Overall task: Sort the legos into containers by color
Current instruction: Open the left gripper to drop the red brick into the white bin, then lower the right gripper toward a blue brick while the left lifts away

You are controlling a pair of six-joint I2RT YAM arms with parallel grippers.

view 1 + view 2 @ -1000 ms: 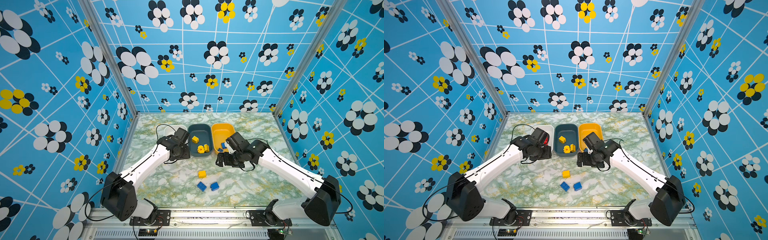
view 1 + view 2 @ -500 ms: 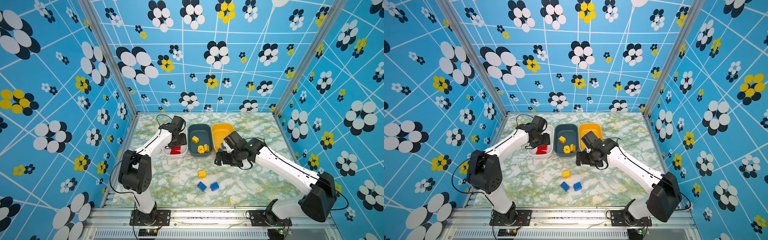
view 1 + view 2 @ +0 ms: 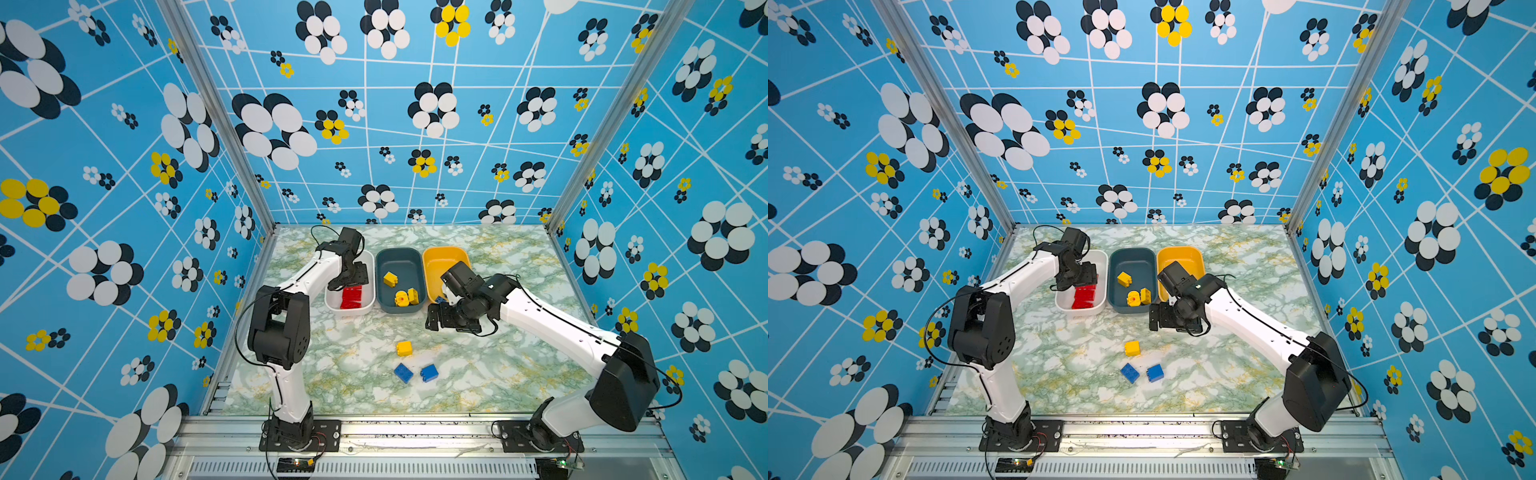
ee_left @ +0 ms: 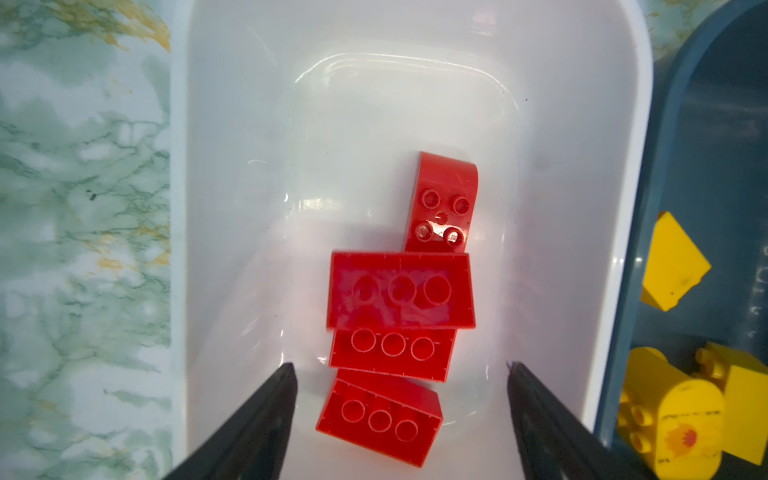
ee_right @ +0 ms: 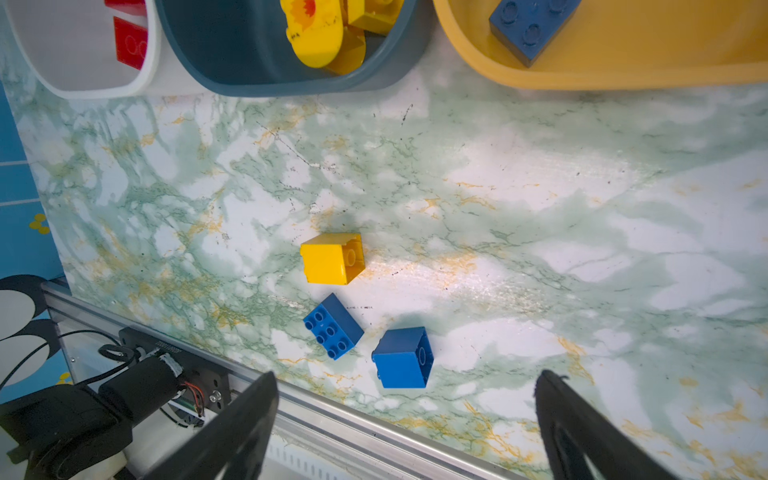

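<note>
Left gripper: fingers apart, empty, above white tub that held four red bricks. Right gripper: fingers spread, empty, above table bearing yellow brick, two blue bricks. Teal tub held yellow bricks; orange tub, a blue brick.

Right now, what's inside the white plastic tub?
The white plastic tub holds four red studded plastic bricks, one overlapping another. No other colour shows; anything beneath them is covered.

Blue walls printed with white lines and black, white and yellow flowers meet at aluminium posts. The tabletop is marble-patterned, white veined green and gold, with an aluminium rail in front.
</note>
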